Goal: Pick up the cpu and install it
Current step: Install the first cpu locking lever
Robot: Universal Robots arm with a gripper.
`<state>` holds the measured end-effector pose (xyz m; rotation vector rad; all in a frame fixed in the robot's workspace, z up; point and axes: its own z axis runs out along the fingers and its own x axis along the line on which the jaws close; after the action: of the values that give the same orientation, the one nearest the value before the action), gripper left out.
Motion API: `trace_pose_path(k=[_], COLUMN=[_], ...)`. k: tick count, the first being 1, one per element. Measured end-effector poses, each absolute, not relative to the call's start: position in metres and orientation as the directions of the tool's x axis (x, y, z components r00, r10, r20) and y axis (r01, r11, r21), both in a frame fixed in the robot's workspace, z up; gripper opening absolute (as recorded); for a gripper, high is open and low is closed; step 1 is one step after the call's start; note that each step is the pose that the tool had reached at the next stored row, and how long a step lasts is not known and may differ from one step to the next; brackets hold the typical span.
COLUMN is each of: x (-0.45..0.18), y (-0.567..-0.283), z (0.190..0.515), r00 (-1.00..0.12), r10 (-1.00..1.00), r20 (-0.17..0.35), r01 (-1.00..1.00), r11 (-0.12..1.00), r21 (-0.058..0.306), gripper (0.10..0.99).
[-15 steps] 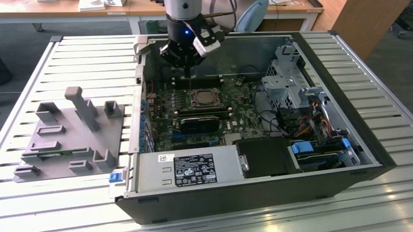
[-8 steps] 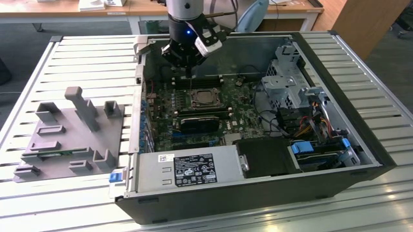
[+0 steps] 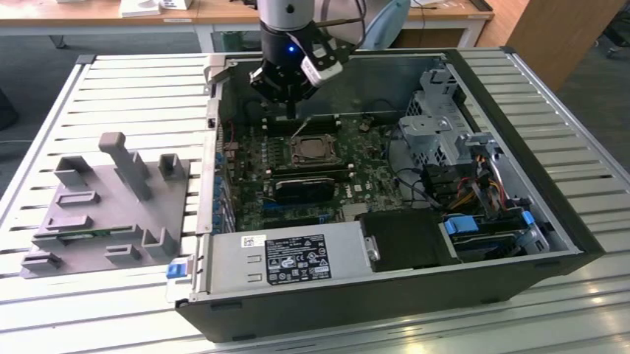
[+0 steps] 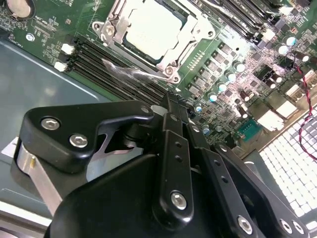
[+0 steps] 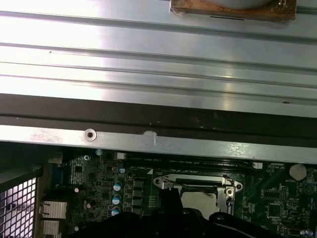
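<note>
The cpu [image 3: 313, 150] lies flat in the motherboard socket inside the open computer case [image 3: 551, 221], its silver-grey top facing up and a metal frame [image 4: 171, 58] around it. Both wrist views show the cpu [image 4: 148, 29] [image 5: 198, 198] in that socket. My gripper [image 3: 293, 112] hangs above the board just behind the socket, toward the case's back wall, apart from the cpu. In the second wrist view the gripper [image 4: 171, 99] tapers to a shut tip with nothing in it. A thin metal lever [image 3: 305, 122] sticks up beside the socket.
A grey plastic fixture [image 3: 108, 199] with upright blocks sits on the slatted table [image 3: 59, 103] at the exterior view's left. Inside the case are the power supply [image 3: 295, 258], a drive cage [image 3: 433, 125], cables [image 3: 473, 184] and memory slots [image 4: 114, 69].
</note>
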<state>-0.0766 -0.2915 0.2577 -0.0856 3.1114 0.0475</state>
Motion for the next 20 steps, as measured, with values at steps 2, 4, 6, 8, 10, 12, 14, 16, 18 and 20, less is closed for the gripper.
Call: trace_pose_path(k=[2, 4, 6, 8, 10, 12, 14, 16, 18, 20], x=[-0.075, -0.073, -0.072, -0.071, -0.071, -0.071, -0.070, -0.069, -0.067, -0.063], y=[-0.291, -0.291, -0.291, -0.292, -0.292, -0.292, -0.292, -0.292, -0.292, -0.292], z=[0.258, 0.258, 0.257, 0.257, 0.256, 0.255, 0.254, 0.252, 0.251, 0.250], r00=[-0.998, -0.998, -0.998, -0.998, -0.998, -0.998, -0.998, -0.998, -0.998, -0.998], r10=[-0.055, -0.055, -0.054, -0.054, -0.053, -0.052, -0.052, -0.052, -0.051, -0.050], r20=[-0.029, -0.029, -0.030, -0.031, -0.032, -0.032, -0.032, -0.032, -0.032, -0.032], r01=[-0.055, -0.055, -0.055, -0.055, -0.055, -0.055, -0.055, -0.055, -0.054, -0.052], r11=[0.998, 0.998, 0.998, 0.997, 0.995, 0.995, 0.995, 0.995, 0.995, 0.995], r21=[0.030, 0.030, 0.030, 0.048, 0.078, 0.080, 0.080, 0.080, 0.080, 0.080], gripper=[0.106, 0.106, 0.106, 0.106, 0.106, 0.106, 0.106, 0.106, 0.106, 0.106])
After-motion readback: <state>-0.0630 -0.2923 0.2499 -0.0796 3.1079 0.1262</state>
